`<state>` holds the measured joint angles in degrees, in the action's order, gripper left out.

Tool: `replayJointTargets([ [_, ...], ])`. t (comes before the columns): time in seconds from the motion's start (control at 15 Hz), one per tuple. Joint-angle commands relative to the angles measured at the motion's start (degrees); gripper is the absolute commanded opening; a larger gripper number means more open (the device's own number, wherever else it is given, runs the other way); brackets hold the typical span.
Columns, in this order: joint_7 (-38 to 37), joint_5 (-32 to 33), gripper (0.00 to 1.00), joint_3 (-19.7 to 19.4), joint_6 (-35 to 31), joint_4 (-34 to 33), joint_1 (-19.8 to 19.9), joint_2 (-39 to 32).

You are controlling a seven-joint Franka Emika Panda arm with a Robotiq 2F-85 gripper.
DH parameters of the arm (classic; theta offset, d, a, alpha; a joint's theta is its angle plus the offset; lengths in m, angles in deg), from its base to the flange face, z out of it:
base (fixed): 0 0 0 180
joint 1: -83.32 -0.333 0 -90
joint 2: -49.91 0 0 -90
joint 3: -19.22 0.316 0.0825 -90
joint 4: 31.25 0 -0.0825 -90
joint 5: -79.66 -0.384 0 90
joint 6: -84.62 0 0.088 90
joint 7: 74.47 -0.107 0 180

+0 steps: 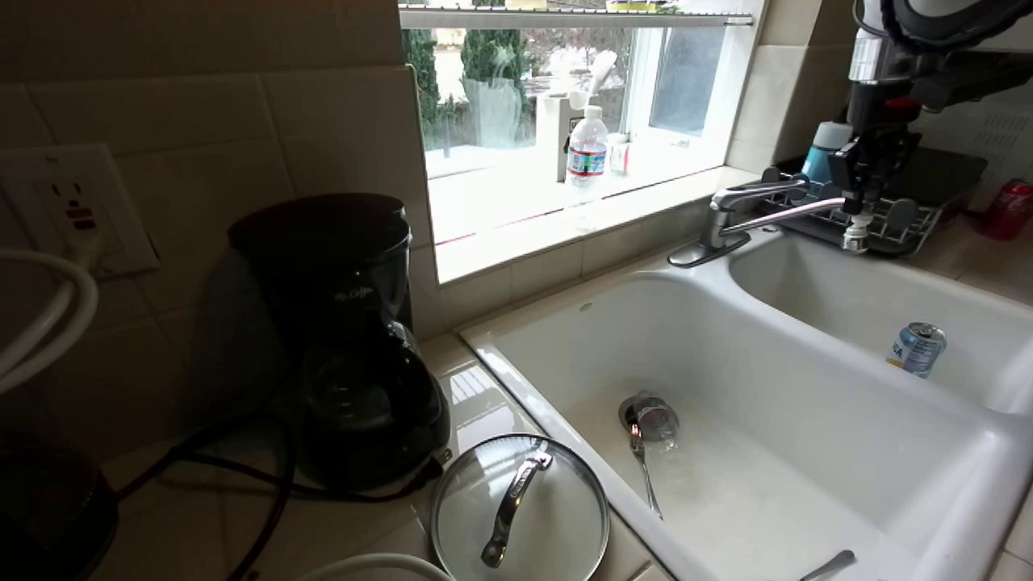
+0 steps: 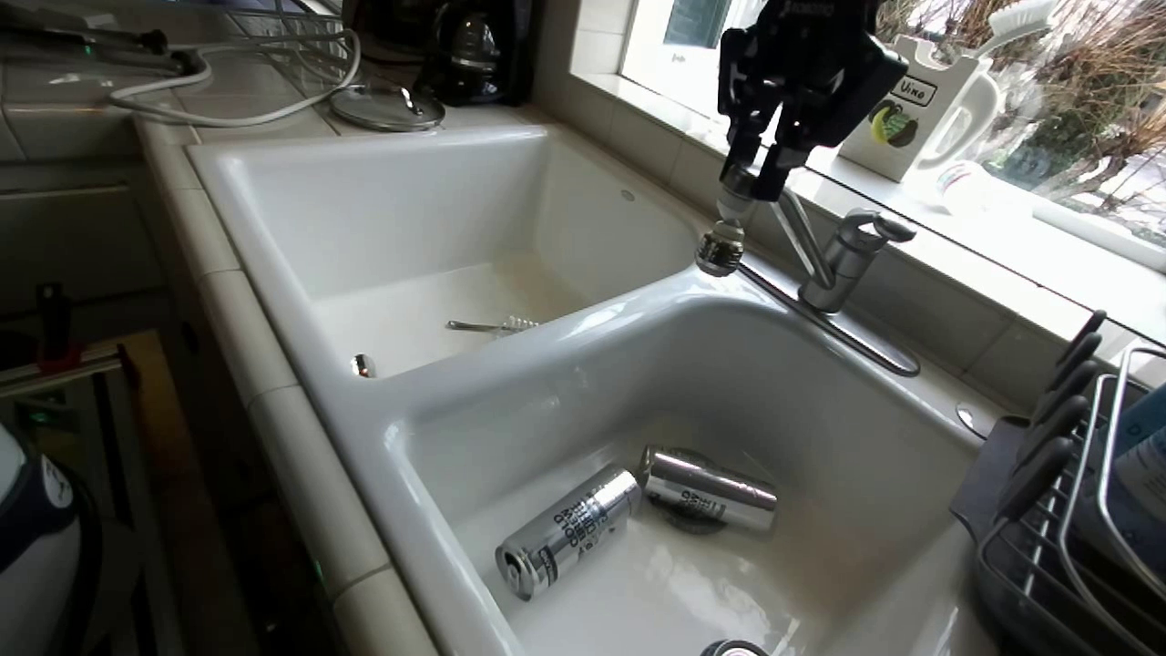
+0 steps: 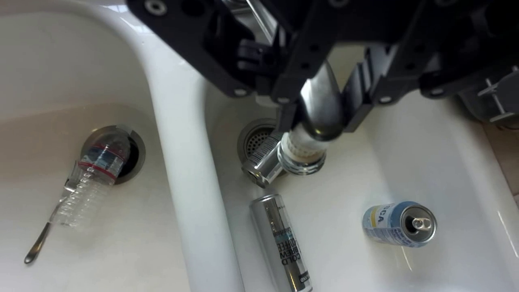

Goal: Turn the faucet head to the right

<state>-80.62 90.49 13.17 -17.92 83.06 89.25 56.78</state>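
In an exterior view, you have your gripper (image 1: 860, 202) at the end of the faucet head (image 1: 779, 218), which reaches out above the white sink (image 1: 750, 355). Beyond it show a dish rack (image 1: 902, 215), a blue bottle (image 1: 817, 165) and a red can (image 1: 1009, 211). Closer to the camera, a black coffee maker (image 1: 347, 347) and a glass lid (image 1: 565, 516) sit on the pale tiled counter (image 1: 468, 387), and a clear bottle (image 1: 587, 153) stands on the bright windowsill (image 1: 516, 234).

In an exterior view, 2 silver cans (image 2: 569, 531) lie in the near basin (image 2: 856, 437), well below your gripper. A jug (image 2: 911, 109) marked "Vino" stands on the windowsill behind the faucet head. The dish rack is at the near end of the sink, apart from your gripper. A white cable (image 2: 246, 117) loops over the counter.

In the wrist view, your jaws stand about as far apart as the faucet head's tip is wide, touching it on either side, so you have hold of it there. Below, a blue can (image 3: 399, 224) shares the basin with the silver cans, 1 of them partly over a drain (image 3: 256, 140). Across the divider (image 3: 188, 174) lie a ridged plastic bottle (image 3: 103, 162) and a metal utensil (image 3: 40, 243).
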Motion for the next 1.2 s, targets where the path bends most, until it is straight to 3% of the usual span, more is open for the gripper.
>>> replayJointTargets([
  [0.0, 0.1, 0.0, 0.33, 0.1, 0.1, -0.1, 0.2, 0.0],
  [0.73, 0.7, 0.5, 0.33, 0.0, 0.2, -0.1, 0.4, -0.1],
  [0.8, 0.7, 0.5, 0.08, 0.0, 0.2, -0.1, 0.4, -0.1],
  [1.13, 12.8, -3.9, 0.08, -4.1, 2.7, -3.5, 2.8, -2.5],
])
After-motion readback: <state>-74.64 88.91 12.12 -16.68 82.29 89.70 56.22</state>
